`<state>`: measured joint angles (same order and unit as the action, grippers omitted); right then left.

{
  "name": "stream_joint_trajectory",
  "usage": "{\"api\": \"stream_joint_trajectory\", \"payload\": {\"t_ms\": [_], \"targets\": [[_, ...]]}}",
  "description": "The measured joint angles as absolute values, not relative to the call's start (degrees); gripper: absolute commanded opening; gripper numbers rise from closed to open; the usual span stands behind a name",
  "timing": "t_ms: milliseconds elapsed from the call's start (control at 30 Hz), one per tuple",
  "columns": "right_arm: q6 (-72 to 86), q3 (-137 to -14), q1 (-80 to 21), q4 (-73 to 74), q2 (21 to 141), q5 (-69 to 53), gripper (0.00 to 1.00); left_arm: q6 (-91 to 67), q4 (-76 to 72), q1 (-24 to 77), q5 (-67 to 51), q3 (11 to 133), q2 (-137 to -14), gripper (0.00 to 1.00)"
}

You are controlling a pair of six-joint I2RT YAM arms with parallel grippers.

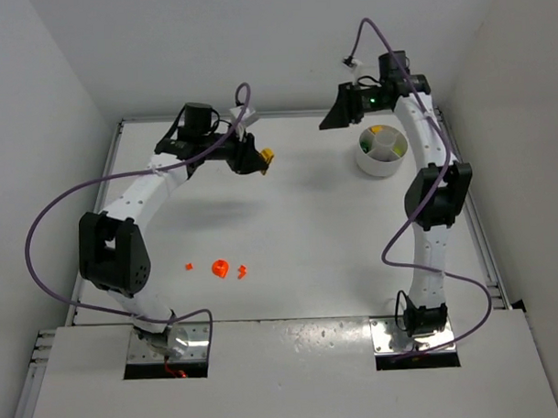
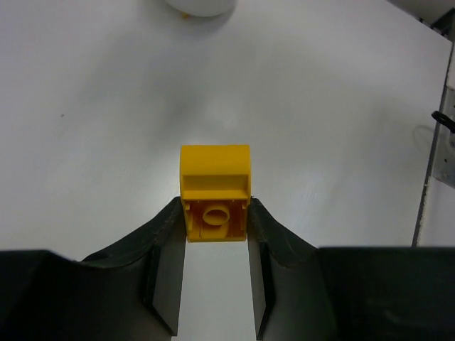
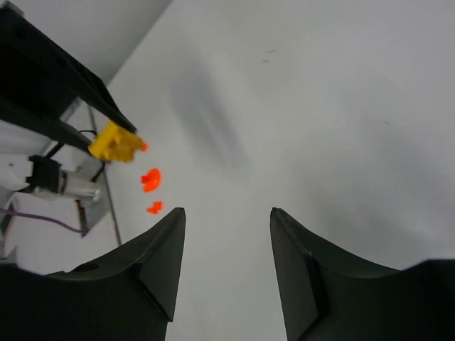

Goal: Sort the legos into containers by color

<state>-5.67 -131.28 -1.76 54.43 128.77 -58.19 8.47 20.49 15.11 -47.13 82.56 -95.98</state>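
My left gripper (image 2: 215,213) is shut on a yellow lego (image 2: 215,186), held by its hollow underside end above the table. In the top view that gripper (image 1: 259,160) hangs at the back centre-left with the yellow lego (image 1: 267,156) at its tip. The white divided dish (image 1: 376,164) stands at the back right, with yellow and green bits in its sections. My right gripper (image 1: 334,117) hovers just left of the dish; its fingers (image 3: 227,213) stand open with nothing between them. Three orange-red legos (image 1: 221,268) lie on the table near the left arm's base.
The dish's edge (image 2: 202,6) shows at the top of the left wrist view. The right wrist view looks across the table to the yellow lego (image 3: 114,142) and orange bits (image 3: 150,179). White walls close in the table at the back and sides.
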Motion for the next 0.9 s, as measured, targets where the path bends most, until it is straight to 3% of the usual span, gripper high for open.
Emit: {"api": "stream_joint_trajectory", "payload": {"t_ms": [333,567,900], "targets": [[9.28,-125.03,-8.12,45.01,128.20,-66.28,0.55,11.79,20.40,24.01,-38.57,81.14,-90.00,0.00],[15.35,-116.49,-9.13,43.72,126.89,-67.18,0.55,13.19,20.43,27.20,-28.40,79.11,-87.24,0.00],[19.31,-114.41,-12.47,40.29,122.89,-70.35,0.55,14.50,20.45,29.71,-22.44,78.02,-87.24,0.00]]}}
